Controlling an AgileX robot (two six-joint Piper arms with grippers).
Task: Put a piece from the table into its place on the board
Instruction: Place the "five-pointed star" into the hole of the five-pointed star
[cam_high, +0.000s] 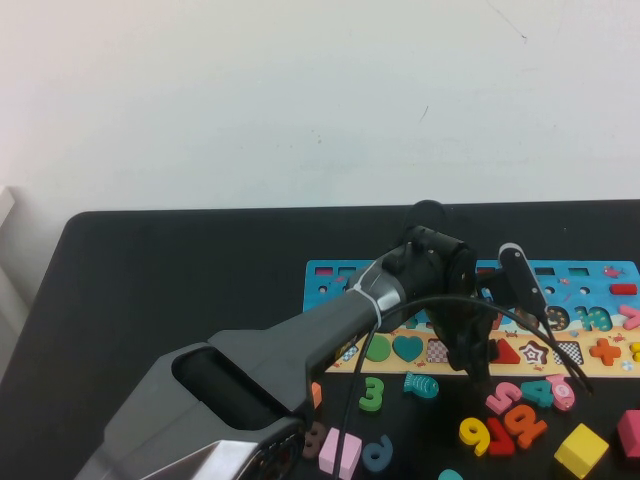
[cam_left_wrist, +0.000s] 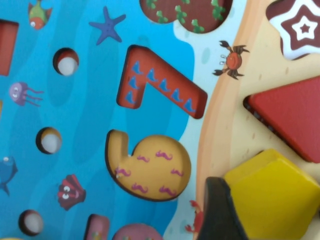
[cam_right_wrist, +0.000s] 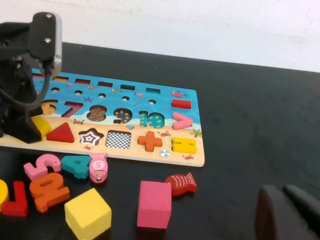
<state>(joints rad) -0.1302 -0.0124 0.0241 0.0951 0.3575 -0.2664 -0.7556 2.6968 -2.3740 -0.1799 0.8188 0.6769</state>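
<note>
Left hand (cam_high: 478, 362) grips piece (cam_left_wrist: 272, 197) over board (cam_left_wrist: 90, 115); right hand (cam_right_wrist: 286, 212) aside

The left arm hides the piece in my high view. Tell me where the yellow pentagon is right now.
Observer: The left wrist view shows the yellow pentagon over the sandy strip of the board, right beside the red triangle, at the left gripper.
Operator: Report whether it is seated in its slot.
Observer: Cannot tell. In the right wrist view the left gripper covers part of it.
Operator: Give me the right gripper's position.
Observer: The right gripper is over the table, apart from the board and holding nothing that shows.
</note>
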